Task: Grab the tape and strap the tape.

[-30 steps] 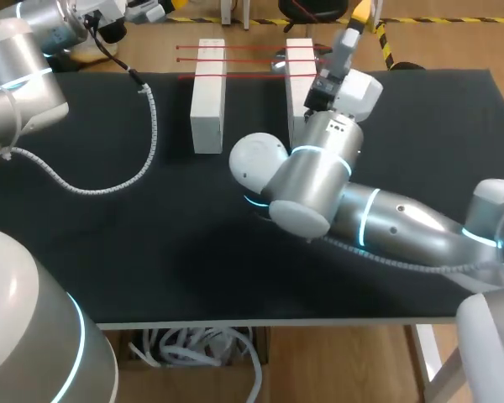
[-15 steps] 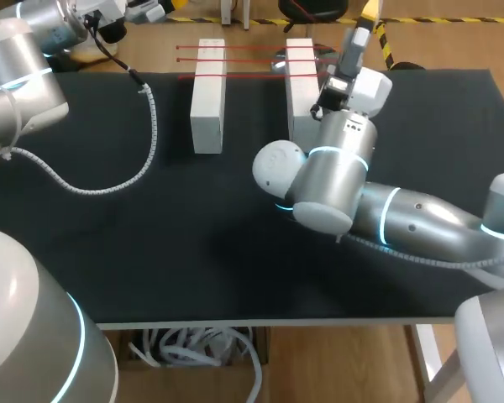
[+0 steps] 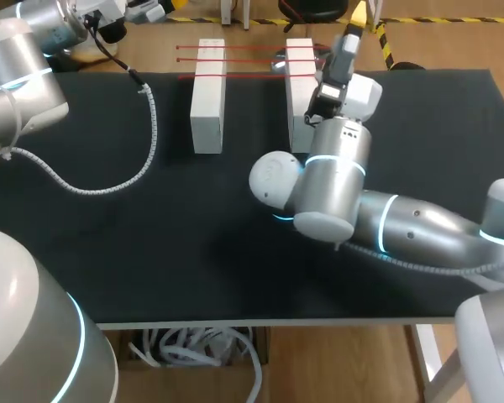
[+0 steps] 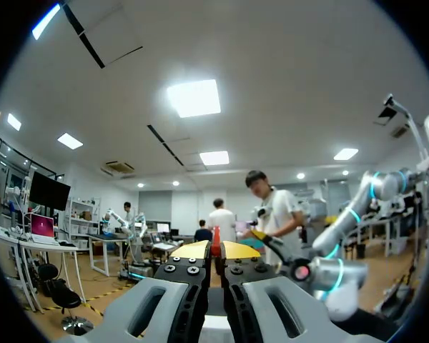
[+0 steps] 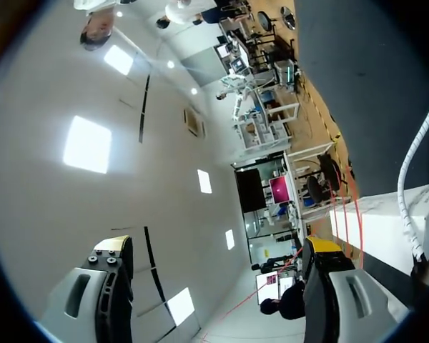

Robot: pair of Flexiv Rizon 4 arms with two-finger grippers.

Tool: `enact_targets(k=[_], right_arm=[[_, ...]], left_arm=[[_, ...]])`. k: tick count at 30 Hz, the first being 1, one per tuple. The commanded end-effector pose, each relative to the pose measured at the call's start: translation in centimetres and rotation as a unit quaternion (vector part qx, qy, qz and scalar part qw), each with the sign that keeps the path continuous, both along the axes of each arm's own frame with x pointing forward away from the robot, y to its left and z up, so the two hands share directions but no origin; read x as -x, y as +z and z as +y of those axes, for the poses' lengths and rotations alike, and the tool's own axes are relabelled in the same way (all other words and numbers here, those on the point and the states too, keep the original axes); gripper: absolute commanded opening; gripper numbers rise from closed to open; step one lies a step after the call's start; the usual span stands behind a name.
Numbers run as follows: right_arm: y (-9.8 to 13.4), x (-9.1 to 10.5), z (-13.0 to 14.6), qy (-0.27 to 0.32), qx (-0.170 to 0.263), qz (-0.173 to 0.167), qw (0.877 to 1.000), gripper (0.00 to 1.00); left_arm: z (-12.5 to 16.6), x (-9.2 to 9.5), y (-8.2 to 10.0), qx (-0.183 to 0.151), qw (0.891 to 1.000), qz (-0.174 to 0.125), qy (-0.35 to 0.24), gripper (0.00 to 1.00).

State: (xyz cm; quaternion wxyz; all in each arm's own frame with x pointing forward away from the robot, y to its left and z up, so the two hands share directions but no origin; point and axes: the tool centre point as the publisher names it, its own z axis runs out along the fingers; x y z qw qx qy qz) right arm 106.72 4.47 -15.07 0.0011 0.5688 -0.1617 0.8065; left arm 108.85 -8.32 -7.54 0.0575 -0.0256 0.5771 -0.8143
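Judging by three red tape strands already stretched between two white blocks at the far middle, looked well advanced. Showed right gripper spread and empty by the right one's far end; left gripper pressed together, far left.

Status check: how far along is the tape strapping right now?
Done: three red tape strands span the two white blocks. In hand: a piece of red tape, in the left gripper; the right arm sits by the right block's far end, jaws open; the left arm is off aside, jaws shut. Left: I cannot tell whether more strands are needed.
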Motion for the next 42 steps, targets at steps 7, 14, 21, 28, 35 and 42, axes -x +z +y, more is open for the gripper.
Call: enact_targets(k=[7, 14, 21, 28, 35, 42], right_arm=[[0.4, 0.5, 1.8, 0.003, -0.004, 0.001, 1.000, 1.00], [0.0, -0.3, 1.2, -0.018, 0.002, 0.009, 1.000, 1.00], [0.8, -1.4, 0.4, -0.037, 0.000, -0.007, 0.999, 1.00], [1.3, -1.5, -0.4, -0.049, 0.012, -0.017, 0.999, 1.00], [0.8, -1.5, -0.7, -0.057, 0.014, -0.010, 0.998, 1.00], [1.0, -1.5, -0.8, -0.059, 0.015, -0.014, 0.998, 1.00]], left_arm=[[0.0, 0.1, 0.0, 0.000, 1.000, 0.000, 0.002, 0.00], [0.0, 0.1, 0.0, 0.000, 1.000, 0.000, 0.002, 0.00], [0.0, 0.1, 0.0, 0.000, 1.000, 0.000, 0.002, 0.00], [0.0, 0.1, 0.0, 0.000, 1.000, 0.000, 0.002, 0.00], [0.0, 0.1, 0.0, 0.000, 1.000, 0.000, 0.002, 0.00], [0.0, 0.1, 0.0, 0.000, 1.000, 0.000, 0.002, 0.00]])
